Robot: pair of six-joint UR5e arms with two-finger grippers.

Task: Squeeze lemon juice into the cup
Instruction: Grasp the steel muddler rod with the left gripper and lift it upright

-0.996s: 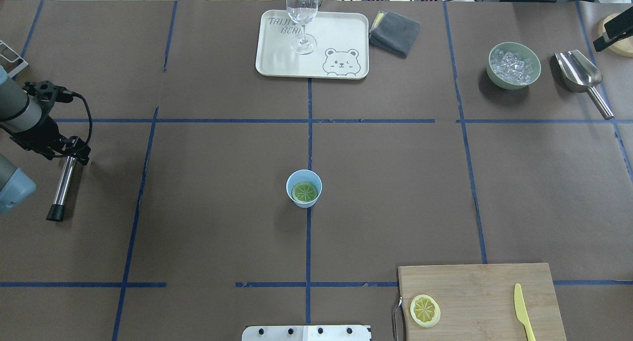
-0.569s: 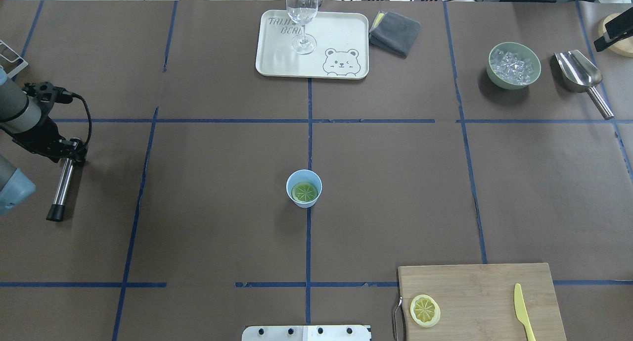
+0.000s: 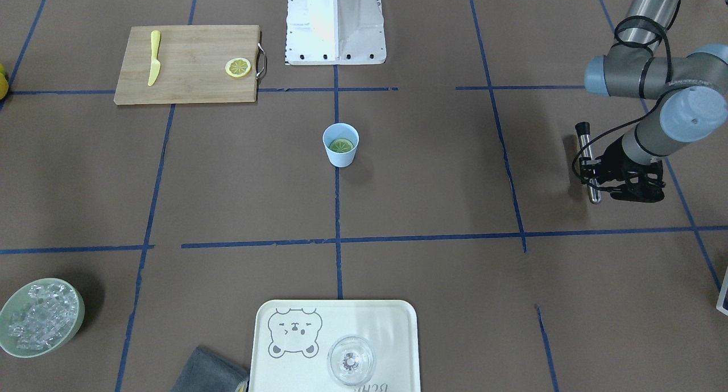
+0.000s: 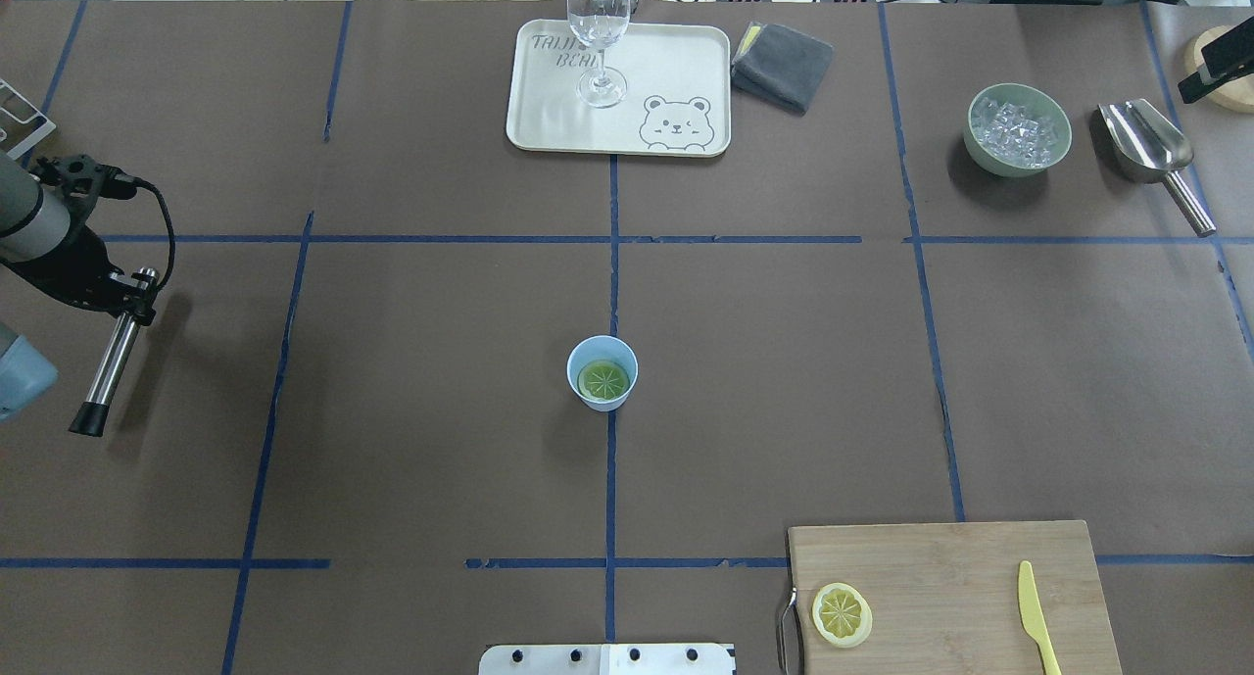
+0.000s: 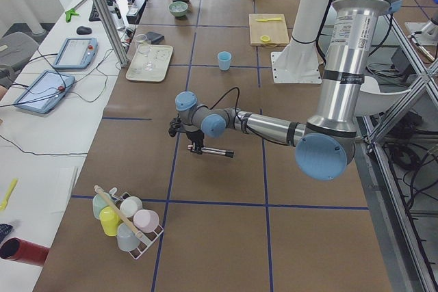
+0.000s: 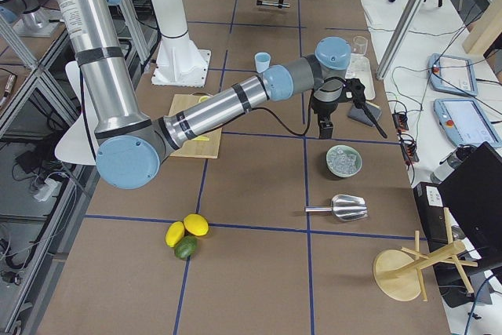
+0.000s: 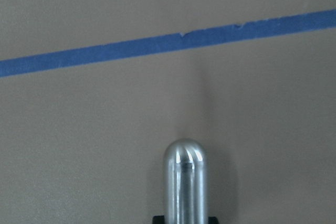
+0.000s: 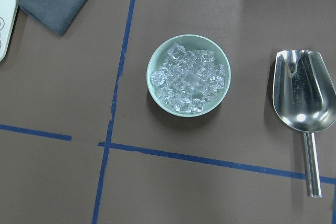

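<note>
**Position of the cup (image 4: 600, 405) relative to the steel muddler (image 4: 108, 371)**

The left gripper (image 4: 129, 298) was clamped on the muddler's bare end. The tool lay nearly level, black cap toward the robot's base. The cup stood well apart toward the robot's right, on the table's centre line, with the lemon slice (image 4: 603, 380) flat inside. The approach would likely require a rightward traverse and turning the muddler upright, cap down. The right gripper (image 6: 325, 119) hung near the ice bowl (image 8: 150, 77); its jaw state could not be determined.

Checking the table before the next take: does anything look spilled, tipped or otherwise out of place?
Nothing looks spilled or tipped. One oddity for a squeezing task: a whole lemon slice lies flat inside the cup. The left gripper, far off at the table's side, grips a metal rod.
</note>
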